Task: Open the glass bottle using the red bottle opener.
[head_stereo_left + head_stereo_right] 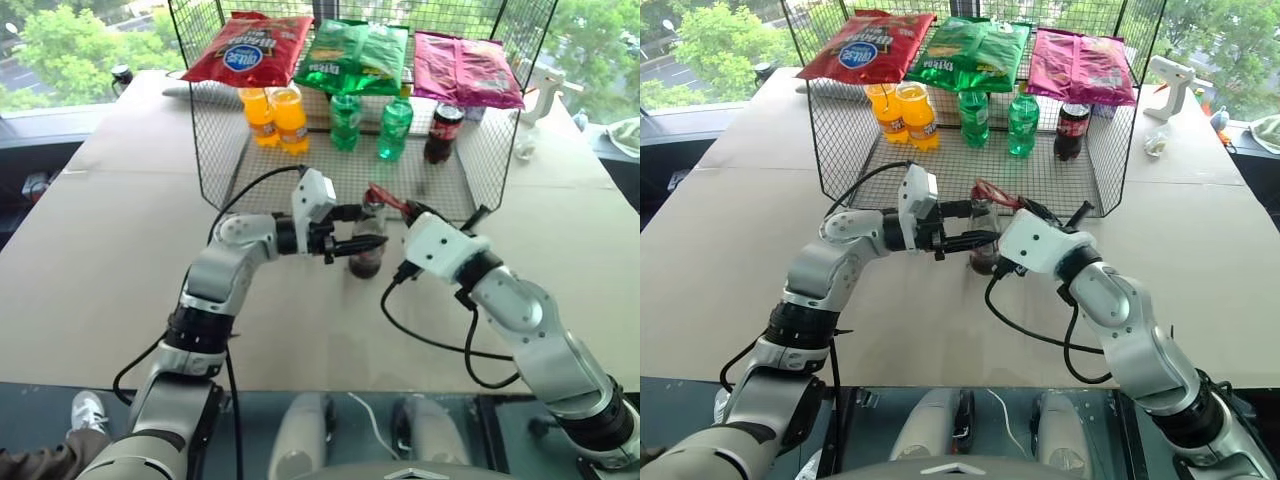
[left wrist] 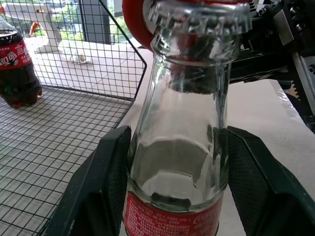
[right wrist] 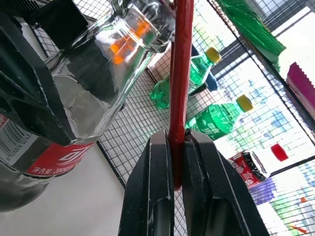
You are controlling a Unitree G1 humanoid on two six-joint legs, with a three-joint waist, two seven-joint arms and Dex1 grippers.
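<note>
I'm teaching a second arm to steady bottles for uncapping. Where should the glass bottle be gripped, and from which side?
Grip the glass bottle at its shoulder just above the red label, coming in level from the side, as the left gripper does. That probably leaves the crown cap free for the red bottle opener.

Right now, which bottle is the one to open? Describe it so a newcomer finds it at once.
On the brown table, just in front of the wire basket, the left hand grips the glass bottle. Unlike the plastic screw-cap bottles inside the basket, it is clear glass with a crimped metal cap, dark cola low down, and the red bottle opener at its top.
</note>
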